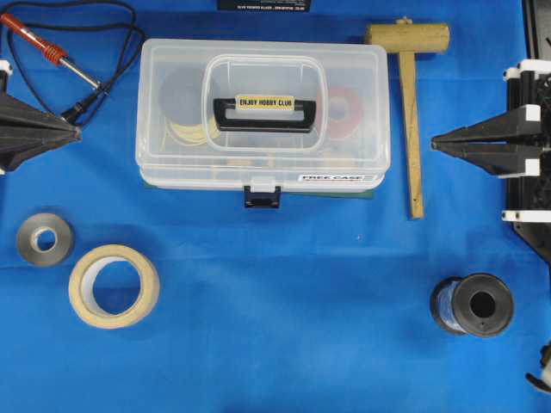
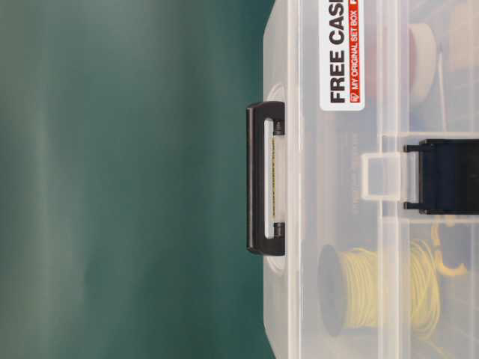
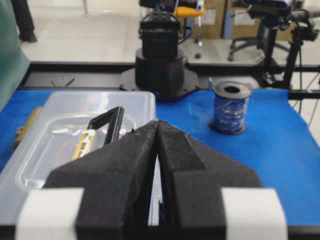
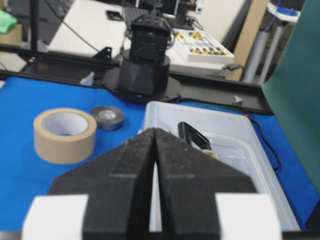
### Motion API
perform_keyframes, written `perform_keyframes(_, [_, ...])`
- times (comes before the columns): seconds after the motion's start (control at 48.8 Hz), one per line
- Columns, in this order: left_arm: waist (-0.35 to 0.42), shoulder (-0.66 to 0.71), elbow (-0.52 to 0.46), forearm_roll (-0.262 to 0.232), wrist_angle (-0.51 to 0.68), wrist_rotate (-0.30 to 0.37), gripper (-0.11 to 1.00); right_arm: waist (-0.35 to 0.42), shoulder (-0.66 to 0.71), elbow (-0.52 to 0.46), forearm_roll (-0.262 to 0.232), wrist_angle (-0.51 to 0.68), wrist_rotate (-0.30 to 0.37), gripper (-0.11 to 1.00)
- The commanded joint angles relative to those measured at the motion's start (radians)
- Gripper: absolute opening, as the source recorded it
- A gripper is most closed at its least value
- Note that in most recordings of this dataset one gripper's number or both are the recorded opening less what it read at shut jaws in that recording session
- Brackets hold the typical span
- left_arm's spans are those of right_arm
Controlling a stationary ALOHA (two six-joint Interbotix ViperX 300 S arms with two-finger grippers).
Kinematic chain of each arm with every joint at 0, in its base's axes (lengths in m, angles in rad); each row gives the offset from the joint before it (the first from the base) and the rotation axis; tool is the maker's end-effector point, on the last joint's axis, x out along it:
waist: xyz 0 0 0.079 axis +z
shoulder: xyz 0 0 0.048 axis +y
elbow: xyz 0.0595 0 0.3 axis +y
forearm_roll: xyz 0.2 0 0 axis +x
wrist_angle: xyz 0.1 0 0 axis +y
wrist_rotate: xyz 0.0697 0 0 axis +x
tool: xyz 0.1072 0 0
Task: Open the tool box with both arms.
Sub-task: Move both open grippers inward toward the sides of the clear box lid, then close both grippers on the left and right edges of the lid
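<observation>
The clear plastic tool box (image 1: 263, 116) sits closed on the blue cloth at the upper middle, its black handle (image 1: 264, 112) lying flat on the lid and its black front latch (image 1: 263, 194) fastened. The lid shows again in the left wrist view (image 3: 75, 135) and the right wrist view (image 4: 225, 145); the table-level view has the box's front (image 2: 352, 224) close up. My left gripper (image 1: 76, 132) waits shut off the box's left end, its tips meeting (image 3: 158, 122). Off the right end my right gripper (image 1: 435, 144) is also shut (image 4: 155, 130), holding nothing.
A wooden mallet (image 1: 409, 95) lies right of the box. A soldering iron (image 1: 52, 52) with its cable is at the back left. A grey tape roll (image 1: 45, 238) and a beige tape roll (image 1: 114, 286) lie front left; a wire spool (image 1: 473, 303) stands front right.
</observation>
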Motion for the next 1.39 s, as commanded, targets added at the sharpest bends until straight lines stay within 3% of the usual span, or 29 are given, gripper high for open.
perform_keyframes(0.0, [0.003, -0.003, -0.014, -0.028, 0.037, 0.023, 0.00, -0.005, 0.006, -0.037, 0.002, -0.006, 0.000, 0.00])
perform_keyframes(0.246, [0.029, -0.035, -0.014, -0.031, 0.140, 0.057, 0.00, -0.015, -0.003, -0.078, 0.002, 0.156, 0.009, 0.00])
perform_keyframes(0.573, [0.098, -0.037, -0.009, -0.031, 0.311, 0.091, 0.02, -0.058, -0.049, -0.091, 0.038, 0.394, 0.014, 0.01])
perform_keyframes(0.655, [0.100, -0.035, -0.005, -0.031, 0.336, 0.086, 0.17, -0.075, -0.054, -0.091, 0.040, 0.459, 0.014, 0.12])
perform_keyframes(0.84, [0.114, -0.032, 0.011, -0.032, 0.416, 0.089, 0.73, -0.127, -0.032, -0.083, 0.038, 0.615, 0.014, 0.65])
perform_keyframes(0.922, [0.150, -0.028, 0.018, -0.032, 0.443, 0.086, 0.88, -0.160, -0.012, -0.075, 0.038, 0.658, 0.014, 0.83])
perform_keyframes(1.106, [0.249, 0.026, 0.049, -0.031, 0.439, 0.084, 0.91, -0.262, 0.063, -0.058, 0.034, 0.663, 0.012, 0.82])
perform_keyframes(1.372, [0.256, 0.206, 0.055, -0.031, 0.279, 0.086, 0.91, -0.295, 0.224, -0.052, 0.028, 0.563, 0.005, 0.82])
